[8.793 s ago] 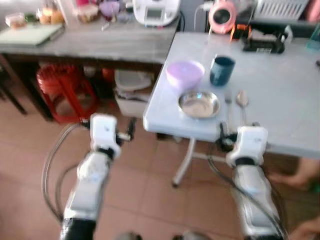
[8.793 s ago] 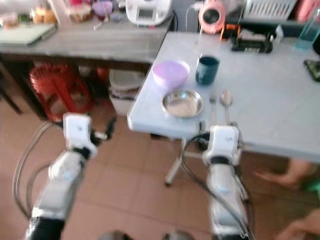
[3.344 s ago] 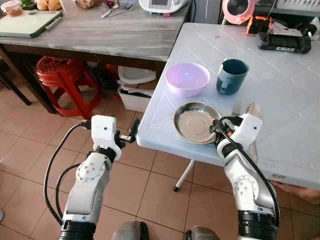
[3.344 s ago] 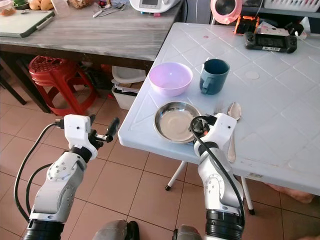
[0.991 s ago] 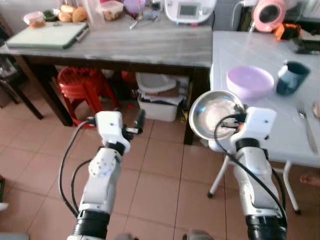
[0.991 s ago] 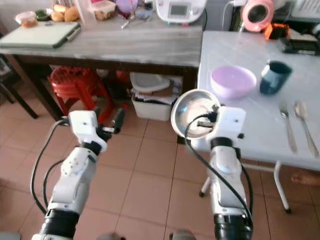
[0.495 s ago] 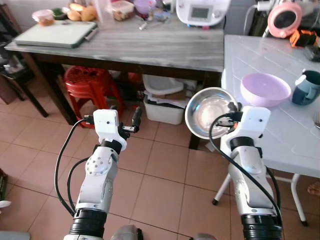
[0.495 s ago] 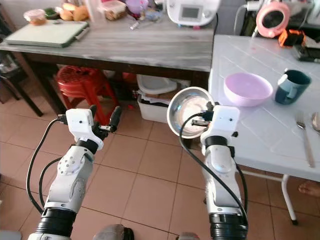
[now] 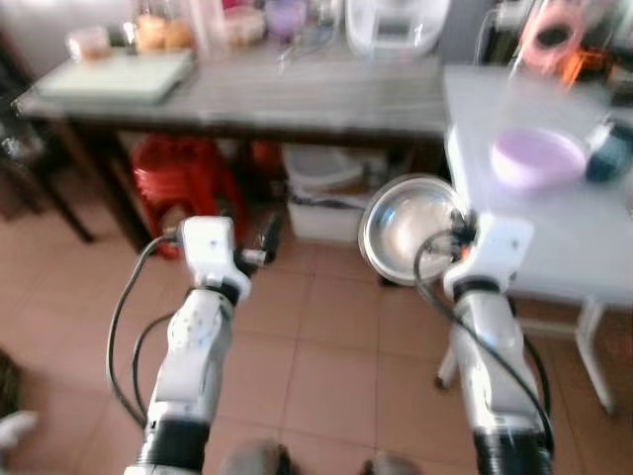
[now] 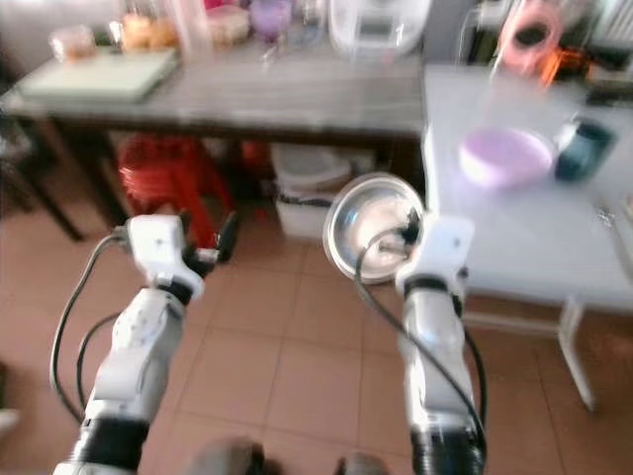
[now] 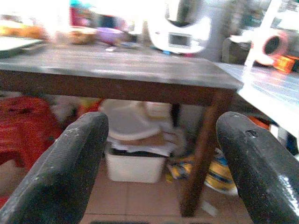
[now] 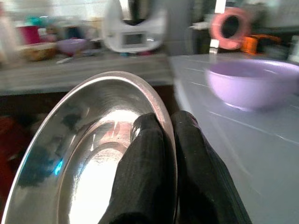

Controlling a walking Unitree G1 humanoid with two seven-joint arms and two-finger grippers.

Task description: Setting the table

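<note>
Tiled kitchen floor, white table far right. Right gripper pinching steel plate off-table, left gripper open, empty; setting barely started.

Left hand: fingers spread, nothing between them; open tiled floor lies ahead and below.

Beyond it, the dark wooden worktop spans the path. Its far edge is crowded with jars, a white appliance and a green board; the near strip is bare.

Under it: red stool, white bin, 1 dark leg.

Right hand: pinches the rim of the steel plate, which stands tilted in front of it and blocks that side.

White worktop: edge just beside the plate; purple bowl and dark mug sit further back, bare surface in front of them.
</note>
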